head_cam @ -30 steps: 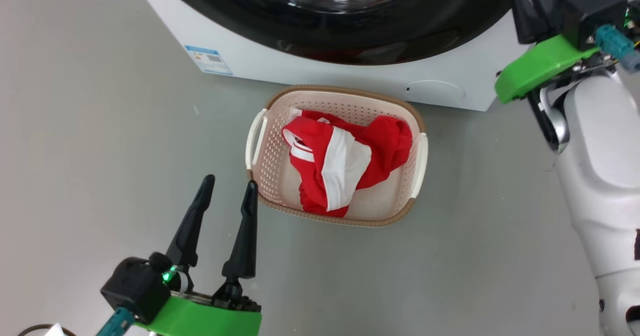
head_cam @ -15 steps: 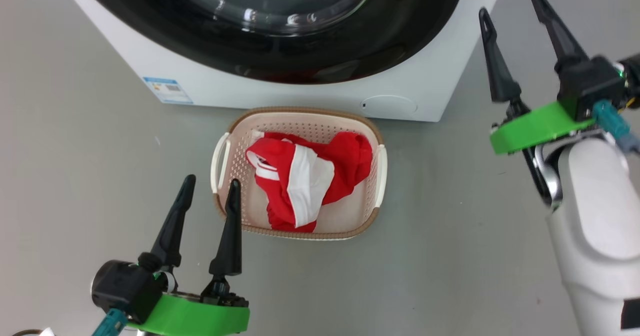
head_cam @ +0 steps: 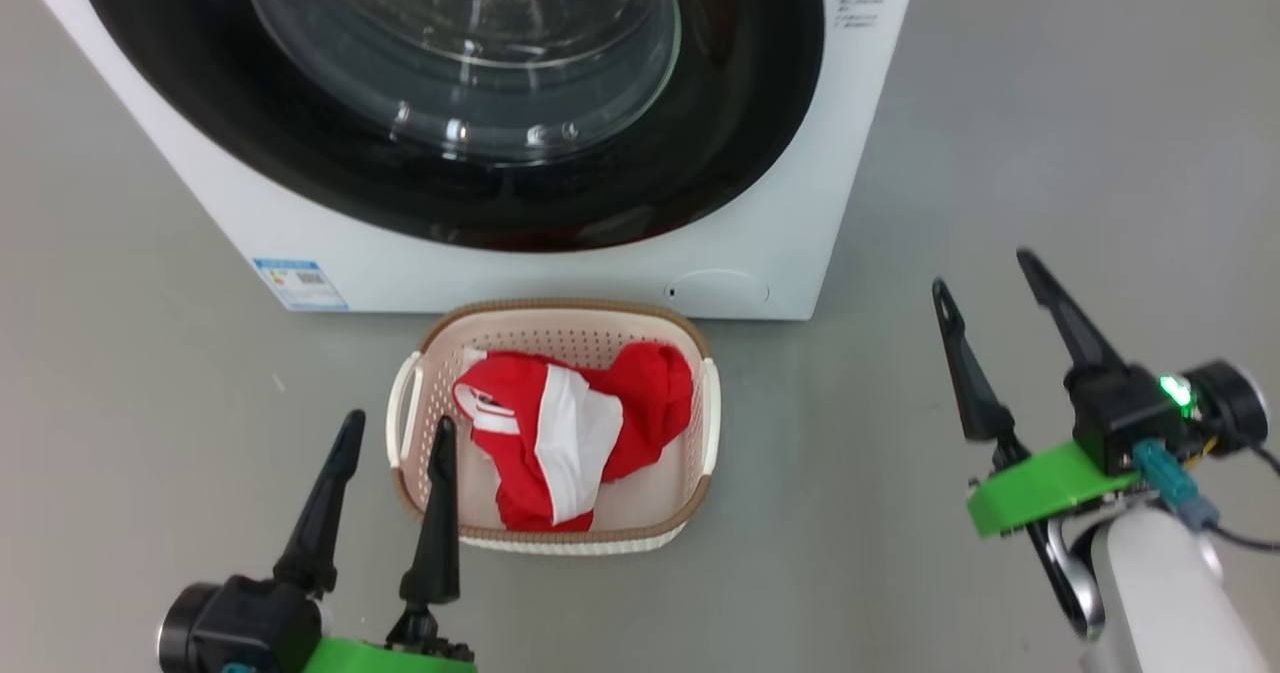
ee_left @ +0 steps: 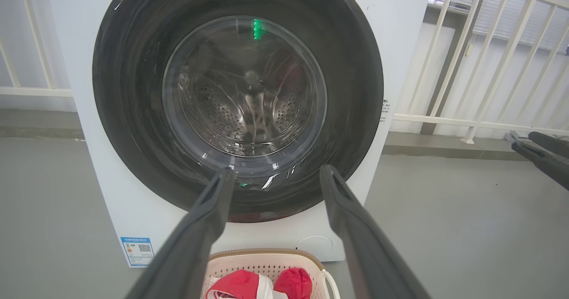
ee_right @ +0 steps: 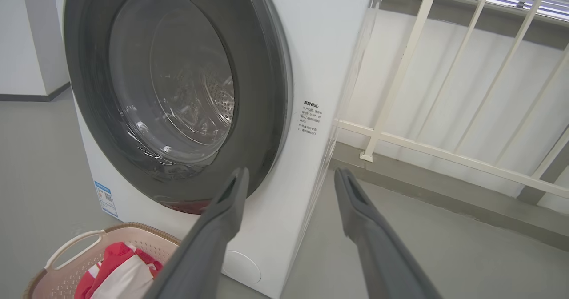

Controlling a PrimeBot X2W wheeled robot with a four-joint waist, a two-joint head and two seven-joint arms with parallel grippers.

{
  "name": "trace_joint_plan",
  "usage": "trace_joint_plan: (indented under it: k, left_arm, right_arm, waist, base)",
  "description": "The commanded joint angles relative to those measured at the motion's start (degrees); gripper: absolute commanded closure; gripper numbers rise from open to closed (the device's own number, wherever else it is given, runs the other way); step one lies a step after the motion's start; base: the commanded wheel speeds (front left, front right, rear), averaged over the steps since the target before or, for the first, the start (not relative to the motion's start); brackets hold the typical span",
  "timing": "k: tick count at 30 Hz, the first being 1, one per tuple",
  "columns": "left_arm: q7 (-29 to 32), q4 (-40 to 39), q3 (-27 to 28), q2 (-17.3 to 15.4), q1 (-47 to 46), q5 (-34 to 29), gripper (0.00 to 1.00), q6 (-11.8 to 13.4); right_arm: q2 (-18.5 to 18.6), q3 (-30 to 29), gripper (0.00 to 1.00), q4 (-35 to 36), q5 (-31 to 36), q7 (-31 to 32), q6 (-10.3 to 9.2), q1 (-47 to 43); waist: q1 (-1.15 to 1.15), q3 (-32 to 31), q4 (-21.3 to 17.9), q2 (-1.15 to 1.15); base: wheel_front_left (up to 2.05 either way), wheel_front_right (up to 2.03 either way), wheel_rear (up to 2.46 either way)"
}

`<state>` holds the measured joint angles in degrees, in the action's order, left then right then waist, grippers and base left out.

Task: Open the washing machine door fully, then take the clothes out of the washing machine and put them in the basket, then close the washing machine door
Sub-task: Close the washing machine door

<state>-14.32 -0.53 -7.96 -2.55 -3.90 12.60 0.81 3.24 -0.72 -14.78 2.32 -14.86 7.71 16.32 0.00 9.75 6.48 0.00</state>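
- Looking down from the head view, I have the washing machine door [head_cam: 460,63] lying flush against the front of the washing machine [head_cam: 770,243]. The right wrist view shows no gap along its black rim, so I judge it shut.
- Through the glass bowl I see bare perforated drum and no garment. A red glint low on the black rim looks to me like a reflection from below.
- The clothes [head_cam: 570,423] lie bunched in the basket [head_cam: 560,306], red folds with a white panel uppermost, all within the brown rim.
- The basket stands on the floor [head_cam: 880,573] just in front of the machine, under the door. I take that spot as chosen so anything pulled from the drum travels only a short way down.
- My left gripper [head_cam: 398,423] has its fingers spread wide and holds nothing. It hovers beside the basket's left handle, and as far as I can tell it touches nothing.
- My right gripper [head_cam: 982,273] is also spread wide and empty, out beyond the machine's right corner, well apart from door and basket.
- With both arms clear of everything, I judge all three steps done.
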Motion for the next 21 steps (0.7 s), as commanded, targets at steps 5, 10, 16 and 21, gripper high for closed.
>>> trace_joint_plan:
  k: [5,10,16,21]
  left_arm:
    - [-0.68,-0.51,2.60,-0.87,2.17,-1.64,0.00,0.11]
    - [-0.68,0.14,2.86,-1.08,4.05,-2.17,0.00,0.10]
    - [-0.68,0.38,4.02,-1.67,7.09,-2.37,0.00,0.49]
    - [-0.68,-0.18,4.86,-1.67,8.77,-2.50,0.00,1.11]
  right_arm:
    - [-0.34,1.59,0.00,3.19,-2.43,-0.14,-0.22,-6.21]
    - [-0.35,1.79,0.00,5.12,-3.19,-0.14,-0.22,-9.74]
    - [-0.35,-0.25,0.00,8.63,-3.98,-0.14,-0.22,-14.36]
    - [-0.35,-1.65,0.00,11.28,-4.91,-0.14,-0.22,-18.32]
  waist:
    - [0.00,-5.37,-2.78,0.00]
    - [0.00,-7.54,-3.45,0.00]
    - [0.00,-10.28,-4.36,0.00]
    - [0.00,-11.35,-5.10,0.00]
  base:
    - [0.00,0.00,0.00]
    - [0.00,0.00,0.00]
    - [0.00,0.00,0.00]
    - [0.00,0.00,0.00]
